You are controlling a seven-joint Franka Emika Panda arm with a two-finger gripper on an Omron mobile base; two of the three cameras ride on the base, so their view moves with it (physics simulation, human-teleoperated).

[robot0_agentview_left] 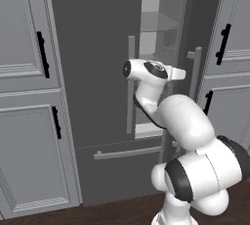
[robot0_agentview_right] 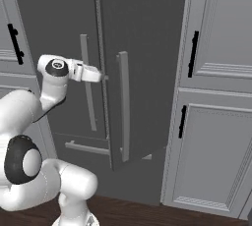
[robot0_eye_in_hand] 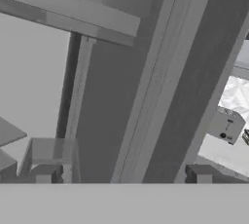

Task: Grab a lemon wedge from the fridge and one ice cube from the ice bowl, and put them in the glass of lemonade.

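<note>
The fridge (robot0_agentview_left: 97, 48) is tall and dark grey. Its right door (robot0_agentview_right: 147, 48) stands partly ajar, and the gap shows the pale interior with glass shelves (robot0_agentview_left: 158, 23). My gripper (robot0_agentview_left: 181, 74) reaches sideways at mid height into that gap, between the two bar handles (robot0_agentview_left: 131, 87) (robot0_agentview_left: 195, 72). In the right base view the gripper (robot0_agentview_right: 101, 77) sits at the edge of the ajar door, beside its handle (robot0_agentview_right: 124, 107). In the hand view the gripper (robot0_eye_in_hand: 124, 175) is open with nothing between its fingertips (robot0_eye_in_hand: 46, 173), facing dark door surfaces. The lemon wedge, ice bowl, ice cube and glass of lemonade are out of view.
Light grey panelled cabinets with black handles flank the fridge on the left (robot0_agentview_left: 29, 72) and the right (robot0_agentview_right: 216, 97). The fridge's bottom drawer (robot0_agentview_left: 117, 170) has a horizontal bar handle (robot0_agentview_left: 127, 153). A dark wood floor (robot0_agentview_right: 147, 212) runs along the front.
</note>
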